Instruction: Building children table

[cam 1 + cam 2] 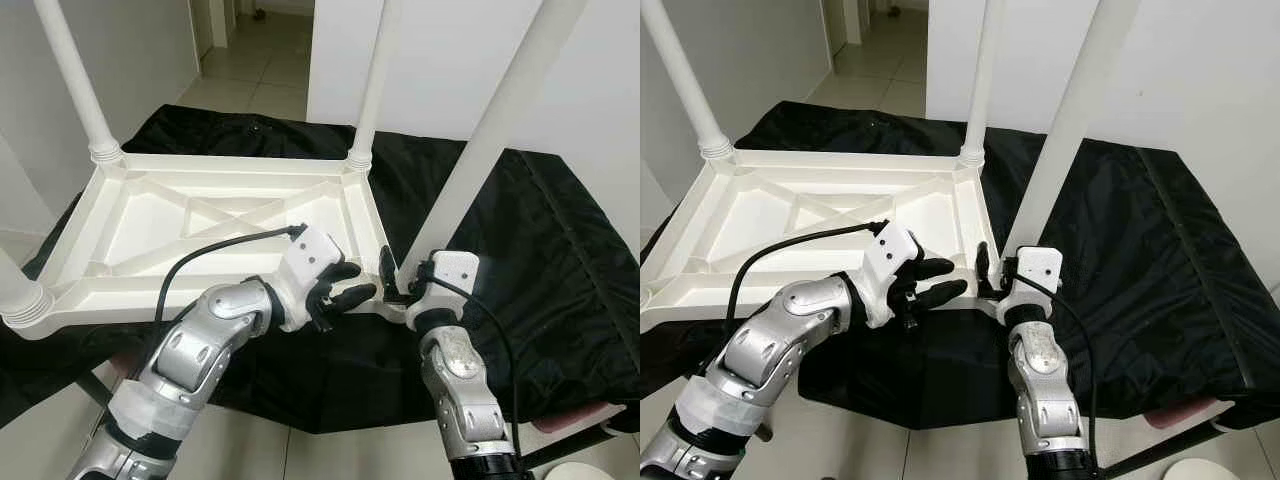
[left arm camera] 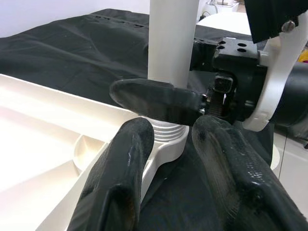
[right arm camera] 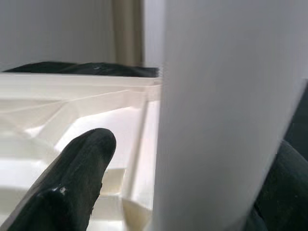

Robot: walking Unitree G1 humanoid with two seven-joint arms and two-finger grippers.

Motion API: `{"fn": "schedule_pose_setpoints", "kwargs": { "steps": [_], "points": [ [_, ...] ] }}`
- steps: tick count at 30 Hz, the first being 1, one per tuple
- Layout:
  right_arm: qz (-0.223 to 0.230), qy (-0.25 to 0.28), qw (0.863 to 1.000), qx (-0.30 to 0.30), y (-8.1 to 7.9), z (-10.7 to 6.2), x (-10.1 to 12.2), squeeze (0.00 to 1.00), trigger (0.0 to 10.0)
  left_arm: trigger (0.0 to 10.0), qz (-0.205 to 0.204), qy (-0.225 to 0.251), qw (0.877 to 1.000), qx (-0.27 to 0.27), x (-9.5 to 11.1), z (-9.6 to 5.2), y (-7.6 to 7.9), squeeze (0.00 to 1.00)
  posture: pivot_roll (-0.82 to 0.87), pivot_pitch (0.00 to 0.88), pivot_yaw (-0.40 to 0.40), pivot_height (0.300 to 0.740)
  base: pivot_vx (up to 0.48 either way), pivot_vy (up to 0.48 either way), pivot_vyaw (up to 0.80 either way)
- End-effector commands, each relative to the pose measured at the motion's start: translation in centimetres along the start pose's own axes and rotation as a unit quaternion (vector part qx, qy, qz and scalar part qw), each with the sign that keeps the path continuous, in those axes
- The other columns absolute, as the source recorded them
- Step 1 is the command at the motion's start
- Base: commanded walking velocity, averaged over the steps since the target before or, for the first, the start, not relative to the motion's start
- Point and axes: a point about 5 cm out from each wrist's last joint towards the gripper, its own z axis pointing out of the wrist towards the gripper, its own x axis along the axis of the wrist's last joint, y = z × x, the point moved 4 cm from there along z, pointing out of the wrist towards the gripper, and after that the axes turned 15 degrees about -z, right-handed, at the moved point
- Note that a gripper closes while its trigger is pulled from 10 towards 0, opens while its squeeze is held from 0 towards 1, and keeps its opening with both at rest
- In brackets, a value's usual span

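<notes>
Right gripper (image 1: 392,278): down at the near right corner of the upturned table; its two black fingers (image 3: 72,185) stand either side of the bottom of a white leg, one finger on the tabletop side, the other on the outer side; spread about as wide as the leg, though whether the pads actually press it I cannot tell.

Left gripper (image 1: 340,290): reaching across from the left toward the same corner; fingers (image 2: 120,178) parted and holding nothing; the tips sit just beside the corner socket and close to the right gripper.

Near right leg (image 1: 490,140): white, round, standing in its ribbed collar (image 2: 166,130) at the corner; it leans away up and to the right rather than standing straight.

Tabletop (image 1: 200,225): white plastic, lying upside down so its ribbed underside with crossed braces faces up; the near edge runs just under the left forearm.

Other legs: far left leg (image 1: 75,80) and far right leg (image 1: 375,75) upright in their corners; near left leg (image 1: 15,290) at the picture's edge.

Black cloth (image 1: 540,260): spread under the whole table, hanging over the front edge.

Floor (image 1: 265,60): pale tiles, running into a passage behind.
</notes>
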Motion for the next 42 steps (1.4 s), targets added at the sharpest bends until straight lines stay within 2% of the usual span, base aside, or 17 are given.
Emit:
{"fn": "schedule_pose_setpoints", "kwargs": {
  "steps": [1, 8, 12, 14, 15, 18, 21, 30, 36, 37, 38, 42],
  "points": [
    [0.005, 0.003, 1.000, 0.016, -0.1, 0.1, -0.2, 0.00, 10.0, 10.0, 0.000, -0.001, 1.000, -0.003, 0.2, 0.0, 0.1, 0.00, 0.04, 0.009, -0.050, 0.740, 0.000, 0.000, 0.00],
    [0.002, 0.002, 0.996, 0.093, 0.6, 0.3, -1.0, 0.00, 10.0, 10.0, -0.005, -0.003, 1.000, -0.004, 0.1, -0.2, 0.1, 0.00, 0.06, 0.012, -0.054, 0.740, 0.000, 0.000, 0.00],
    [0.002, 0.004, 0.994, 0.107, 0.7, 0.2, -1.0, 0.00, 10.0, 10.0, -0.006, -0.002, 1.000, -0.004, 0.1, -0.3, 0.2, 0.00, 0.06, 0.012, -0.054, 0.740, 0.000, 0.000, 0.00],
    [-0.003, 0.013, 0.987, 0.157, 0.5, -0.1, -1.1, 0.00, 10.0, 10.0, -0.006, -0.003, 1.000, -0.004, 0.1, -0.3, 0.2, 0.00, 0.06, 0.010, -0.051, 0.740, 0.000, 0.000, 0.00],
    [-0.003, 0.013, 0.987, 0.157, 0.5, -0.1, -1.1, 0.00, 10.0, 10.0, -0.006, -0.003, 1.000, -0.004, 0.1, -0.3, 0.2, 0.00, 0.06, 0.010, -0.051, 0.740, 0.000, 0.000, 0.00],
    [-0.017, 0.016, 0.975, 0.222, 0.6, -0.2, -1.5, 0.00, 10.0, 10.0, -0.002, -0.003, 1.000, -0.006, 0.2, -0.3, 0.1, 0.00, 0.06, 0.004, -0.046, 0.740, 0.000, 0.000, 0.00],
    [-0.025, 0.015, 0.966, 0.256, 0.7, 0.0, -1.7, 0.00, 10.0, 10.0, -0.001, -0.003, 1.000, -0.008, 0.3, -0.3, 0.0, 0.00, 0.06, 0.002, -0.043, 0.740, 0.000, 0.000, 0.00],
    [-0.056, 0.004, 0.956, 0.288, 1.1, 1.0, -2.4, 0.00, 10.0, 10.0, -0.001, -0.012, 1.000, -0.017, 0.0, -0.1, 0.3, 0.00, 0.06, 0.000, -0.040, 0.740, 0.000, 0.000, 0.00],
    [-0.061, -0.002, 0.948, 0.312, 1.0, 1.7, -2.8, 0.00, 10.0, 10.0, -0.001, -0.041, 0.999, -0.035, -1.4, -0.2, 1.0, 0.00, 0.06, 0.000, -0.042, 0.740, 0.000, 0.000, 0.00],
    [-0.061, -0.002, 0.947, 0.315, 1.0, 1.8, -2.9, 0.00, 6.7, 10.0, 0.000, -0.040, 0.999, -0.033, -1.4, -0.2, 1.0, 0.00, 0.06, 0.000, -0.044, 0.740, 0.000, 0.000, 0.00],
    [-0.061, -0.008, 0.946, 0.319, 1.0, 1.9, -3.2, 0.00, 0.0, 10.0, -0.002, -0.037, 0.999, -0.031, -1.4, -0.1, 1.0, 0.00, 0.06, 0.000, -0.047, 0.740, 0.000, 0.000, 0.00],
    [-0.053, -0.022, 0.940, 0.336, 0.9, 1.7, -4.0, 0.00, 0.0, 10.0, -0.011, -0.018, 1.000, -0.006, -1.0, 0.3, 0.4, 0.00, 0.07, 0.000, -0.053, 0.740, 0.000, 0.000, 0.00]
  ]
}}
